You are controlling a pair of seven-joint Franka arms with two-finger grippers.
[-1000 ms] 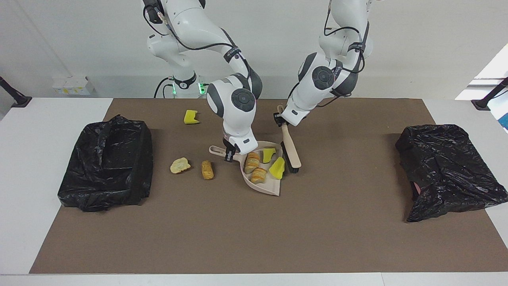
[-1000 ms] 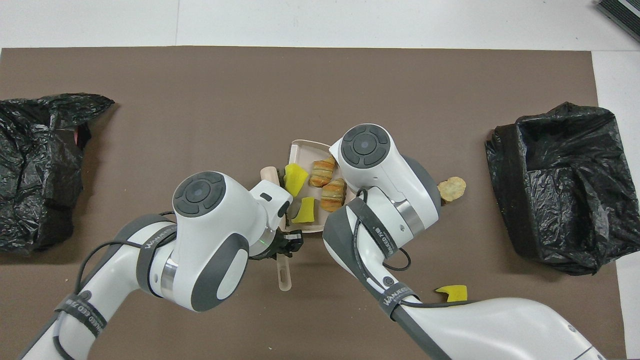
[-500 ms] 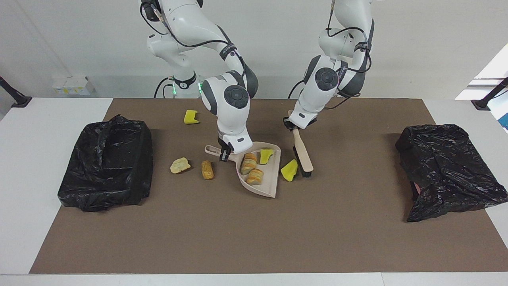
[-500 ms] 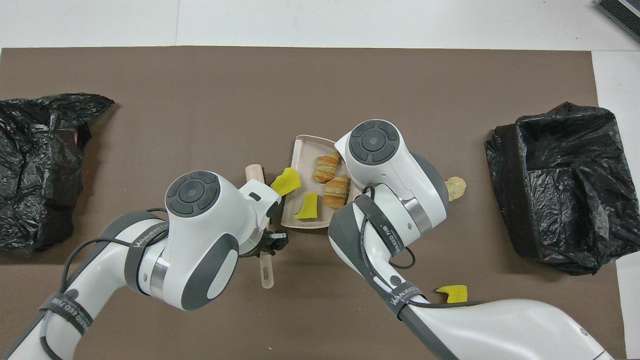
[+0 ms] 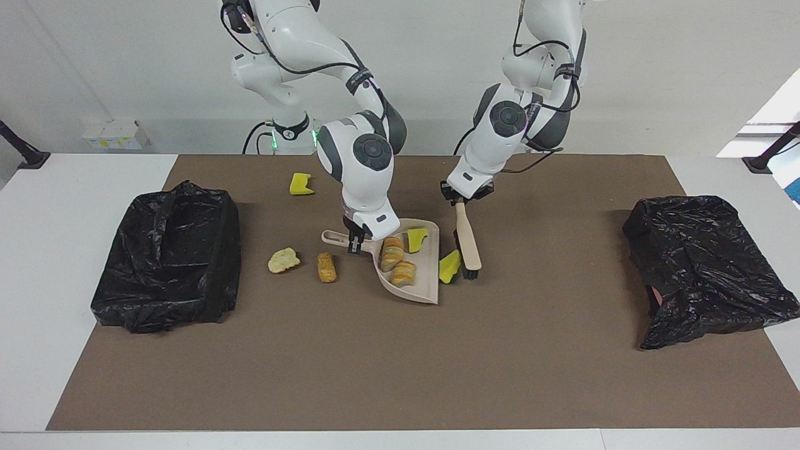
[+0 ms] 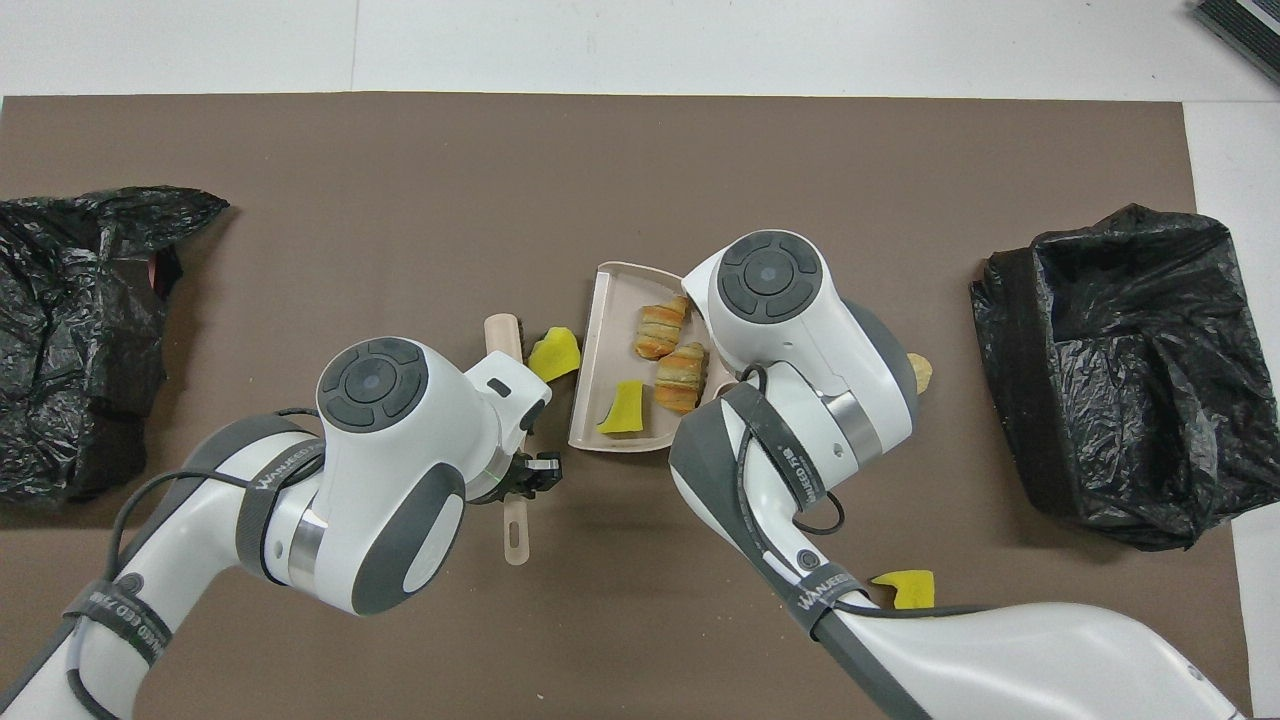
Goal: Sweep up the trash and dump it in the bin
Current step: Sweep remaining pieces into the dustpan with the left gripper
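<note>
Sweeping is the step in hand: your left gripper (image 5: pixel 459 200) has its fingers clamped on the brush (image 5: pixel 467 240), bristles down just beside a yellow sponge chunk (image 5: pixel 449 267) at the open edge of the dustpan (image 5: pixel 425 278). Your right gripper (image 5: pixel 356 240) grips the dustpan handle, forearm near upright over it. Two bread lumps (image 5: pixel 397 262) and another yellow chunk (image 5: pixel 415 239) sit in the pan; three pieces lie loose toward the right arm's end. Next, push that chunk in

In pan: two bread lumps (image 5: pixel 397 262), one yellow chunk (image 5: pixel 415 239).
At pan's mouth: yellow chunk (image 5: pixel 449 267), against brush.
Off pan: two bread lumps, one yellow chunk (image 5: pixel 300 184).
</note>
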